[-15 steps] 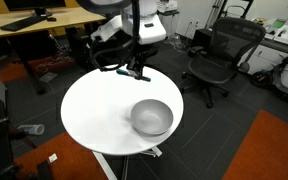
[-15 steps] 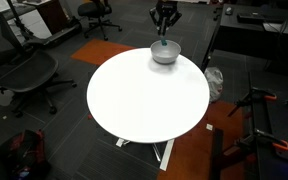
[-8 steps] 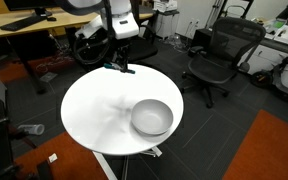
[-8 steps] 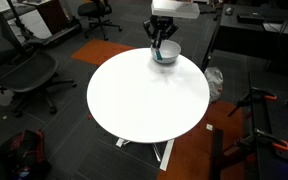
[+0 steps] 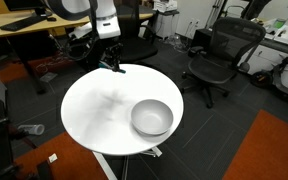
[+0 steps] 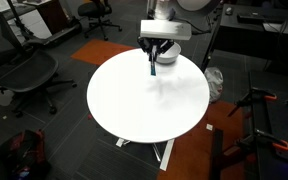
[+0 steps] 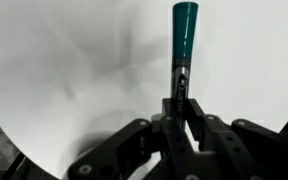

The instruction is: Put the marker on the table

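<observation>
Teal marker (image 7: 183, 30) is pinched at its darker end by the gripper (image 7: 181, 92). In an exterior view we see it over the white table (image 5: 96, 118), near the 11 o'clock rim; a grey bowl (image 5: 151, 117) sits at 4 o'clock.

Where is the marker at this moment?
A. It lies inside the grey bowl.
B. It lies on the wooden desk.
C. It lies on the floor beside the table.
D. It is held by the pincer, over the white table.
D: in the wrist view the pincer is shut on the marker, with the white top of the table behind it, and in an exterior view the bowl shows no marker inside.
</observation>
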You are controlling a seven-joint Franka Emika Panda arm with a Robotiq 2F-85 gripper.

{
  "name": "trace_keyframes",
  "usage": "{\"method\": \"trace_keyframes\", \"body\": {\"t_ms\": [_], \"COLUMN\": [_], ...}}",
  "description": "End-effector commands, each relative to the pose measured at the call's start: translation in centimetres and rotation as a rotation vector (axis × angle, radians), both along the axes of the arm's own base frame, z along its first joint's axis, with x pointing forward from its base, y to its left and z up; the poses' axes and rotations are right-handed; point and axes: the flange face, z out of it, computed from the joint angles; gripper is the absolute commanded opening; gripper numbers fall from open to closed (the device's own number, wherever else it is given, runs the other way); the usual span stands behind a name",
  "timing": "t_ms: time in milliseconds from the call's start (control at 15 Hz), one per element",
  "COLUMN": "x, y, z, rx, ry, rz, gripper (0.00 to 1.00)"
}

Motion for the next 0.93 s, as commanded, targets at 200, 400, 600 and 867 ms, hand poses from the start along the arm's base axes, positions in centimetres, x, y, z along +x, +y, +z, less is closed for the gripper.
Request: {"method": "trace_keyframes", "body": {"t_ms": [200, 400, 600, 867], "x": [-1.1, -1.5, -1.5, -1.4], "y": [3.8, 5.6, 7.1, 7.9], "z": [-3.0, -4.4, -5.5, -6.9], "rx": [0.042, 0.075, 0.110, 0.127], "ry": [0.061, 0.079, 0.081, 0.070], "rz": [0.006, 0.021, 0.032, 0.049], "gripper": [0.05, 0.05, 0.05, 0.05]}}
